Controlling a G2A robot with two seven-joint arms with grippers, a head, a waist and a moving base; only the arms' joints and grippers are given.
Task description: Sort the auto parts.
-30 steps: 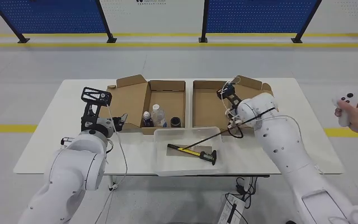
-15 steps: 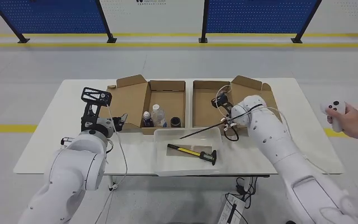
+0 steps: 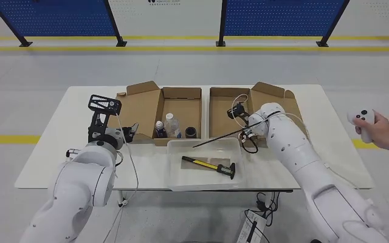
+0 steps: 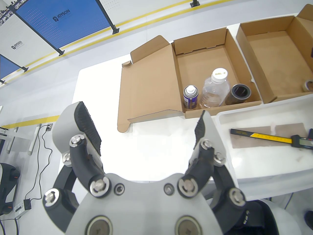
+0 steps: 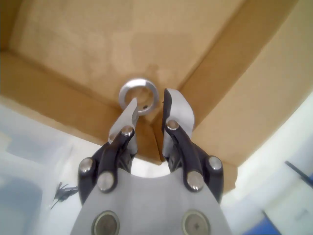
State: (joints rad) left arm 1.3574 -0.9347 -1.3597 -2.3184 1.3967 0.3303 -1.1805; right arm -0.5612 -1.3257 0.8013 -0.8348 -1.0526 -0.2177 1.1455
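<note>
Step in hand, as I judge it: placing the metal ring (image 5: 138,78) in the right box (image 5: 73,37).

- The ring lies flat on the box floor, tucked into the corner where two walls meet.
- Right gripper (image 5: 150,97) is over the ring. Jaws are parted by a narrow gap with nothing between them. One fingertip overlaps the ring's edge in the wrist view; contact cannot be told.
- Left gripper (image 4: 141,110) hovers over the table (image 4: 151,152) near the left box (image 4: 200,40), jaws spread wide and empty.

Next move (judgement): lift the right gripper straight up, clear of the near wall, without nudging the ring. Then go to the caliper (image 4: 271,137) lying in the tray (image 4: 256,157). It is long, thin and flat, so the pinch should go across the narrow beam.

Materials:
- Ring: smooth bright metal, thick-walled, round.
- Boxes: matte brown corrugated card with open flaps.
- Tray: white plastic, shallow, with rounded corners.
- Caliper: yellow and black, rigid.
- Left box holds a small spray can (image 4: 190,96), a clear plastic bottle (image 4: 214,91) and a black cylinder (image 4: 240,94) along its near wall.
</note>
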